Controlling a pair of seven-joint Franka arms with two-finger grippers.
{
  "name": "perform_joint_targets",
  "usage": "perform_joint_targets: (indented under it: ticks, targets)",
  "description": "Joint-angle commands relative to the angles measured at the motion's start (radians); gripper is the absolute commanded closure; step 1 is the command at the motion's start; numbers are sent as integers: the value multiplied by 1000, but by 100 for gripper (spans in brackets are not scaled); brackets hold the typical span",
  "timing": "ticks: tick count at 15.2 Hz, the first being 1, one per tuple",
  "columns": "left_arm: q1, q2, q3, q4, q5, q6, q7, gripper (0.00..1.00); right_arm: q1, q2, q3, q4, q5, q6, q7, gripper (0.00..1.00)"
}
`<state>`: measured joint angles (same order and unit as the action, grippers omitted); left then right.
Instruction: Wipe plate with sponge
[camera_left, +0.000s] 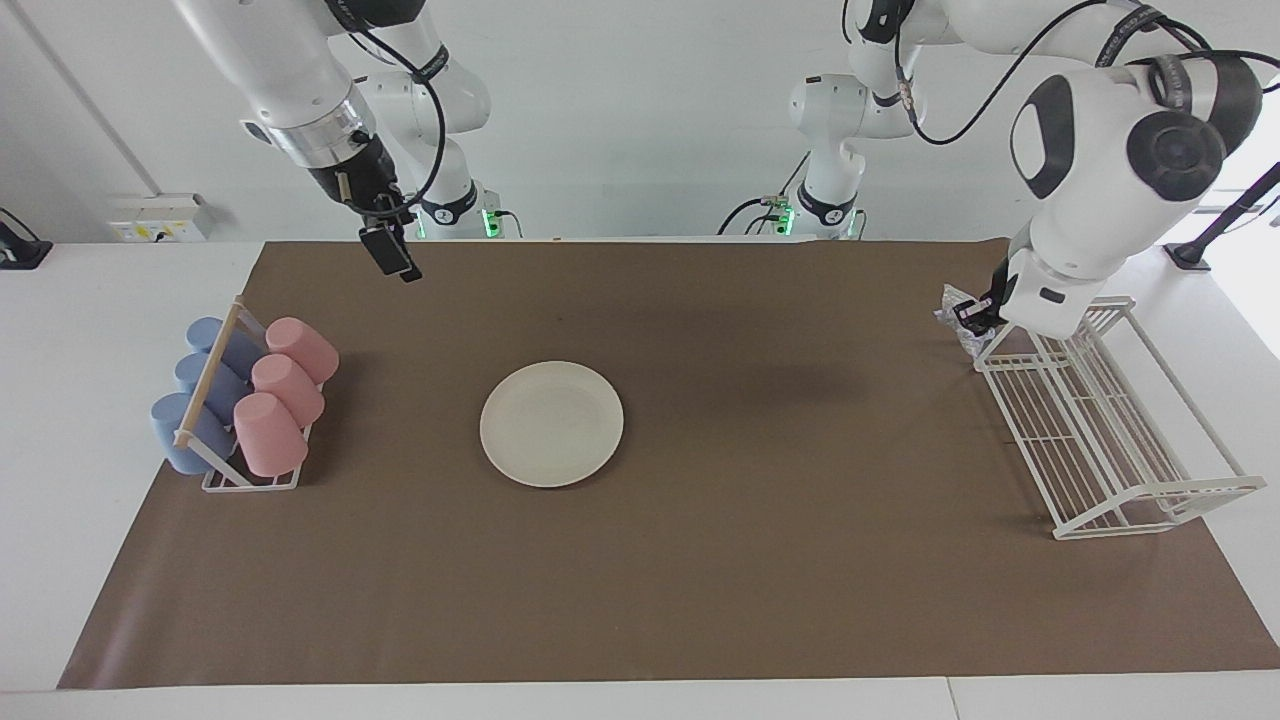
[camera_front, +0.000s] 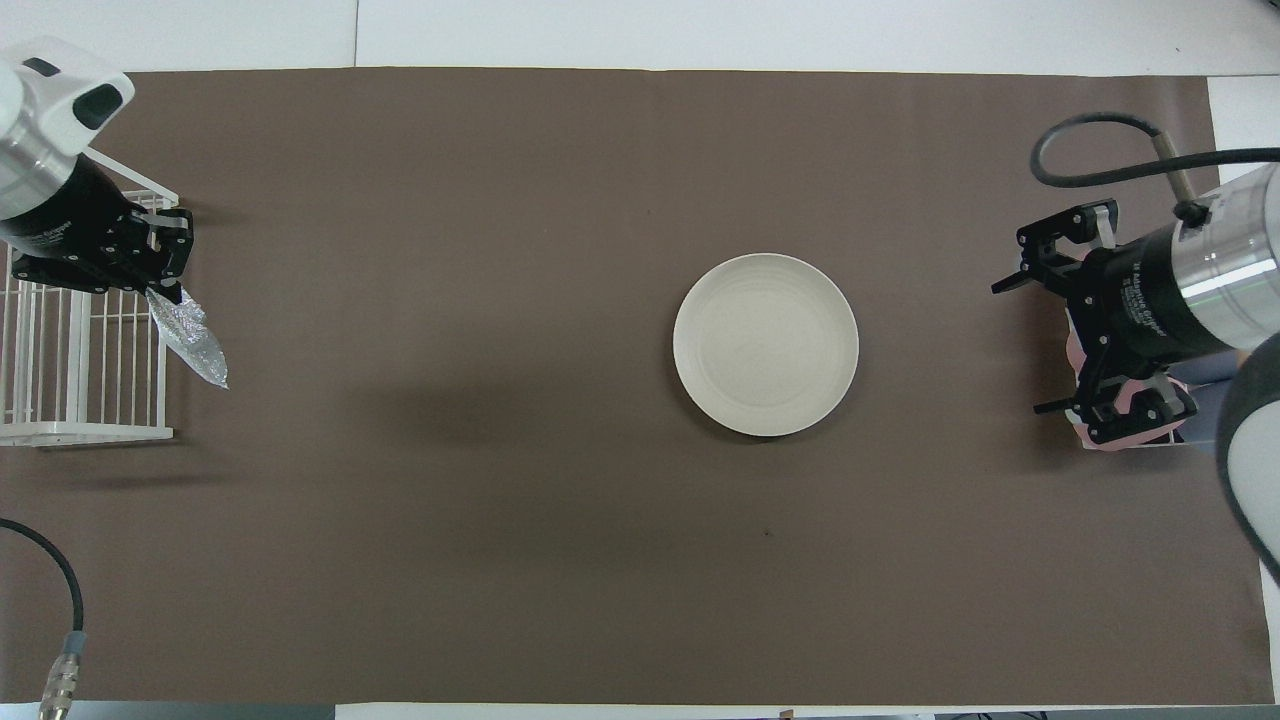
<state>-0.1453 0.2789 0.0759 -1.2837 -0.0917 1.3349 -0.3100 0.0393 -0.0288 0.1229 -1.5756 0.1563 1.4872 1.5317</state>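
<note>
Gripping the sponge (camera_front: 190, 338) at frame left, the left gripper (camera_front: 150, 290) hangs clenched; right gripper (camera_front: 1060, 335) spread wide, empty; plate (camera_front: 766, 344) centered.

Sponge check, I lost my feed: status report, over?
Left gripper shut on sponge, raised beside white rack. Right gripper open, up in the air, empty. Plate bare at mat centre, path unobstructed.
</note>
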Motion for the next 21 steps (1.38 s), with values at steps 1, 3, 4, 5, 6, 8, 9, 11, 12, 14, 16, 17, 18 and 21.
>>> perform_joint_targets:
  ticks: [1, 3, 4, 5, 6, 8, 9, 11, 12, 14, 16, 17, 18, 21]
  targets:
    - [119, -91, -4, -87, -306, -19, -15, 100, -2, -5, 93, 9, 0, -5, 164, 0]
    - [142, -162, -4, -237, -470, 25, -3, 100, -2, -8, 179, 16, -6, -1, 270, 0]
    - [144, -205, -4, -325, -543, 85, 20, 100, -2, -14, 222, 14, -1, 7, 327, 0]
    - [145, -251, -5, -421, -613, 140, 49, 100, -2, -22, 251, 6, 6, 36, 388, 0]
    - [145, -295, -4, -513, -696, 179, 87, 100, -2, -22, 274, 5, 11, 65, 462, 0]
    - [147, -389, -4, -694, -854, 248, 199, 100, -1, -23, 329, -9, 9, 143, 547, 0]
    - [145, -430, -4, -769, -917, 269, 245, 100, -1, -23, 354, -17, 8, 165, 576, 0]
    - [133, -515, -5, -920, -1044, 315, 365, 100, -1, -26, 385, -29, 2, 171, 611, 0]
    - [128, -542, -14, -969, -1106, 337, 399, 100, -1, -31, 388, -30, 2, 173, 614, 0]
    - [55, -575, -16, -1020, -1195, 390, 442, 100, 42, -31, 388, -43, 3, 192, 639, 0]
    - [15, -613, -18, -1078, -1250, 411, 520, 100, 88, -37, 386, -78, 3, 247, 691, 0]
    - [-2, -642, -18, -1126, -1273, 417, 564, 100, 109, -42, 388, -90, 3, 274, 715, 0]
    - [-11, -659, -18, -1160, -1307, 431, 618, 100, 116, -42, 388, -98, 3, 298, 732, 0]
    - [-23, -672, -18, -1213, -1378, 415, 782, 100, 146, -52, 388, -133, 5, 341, 736, 0]
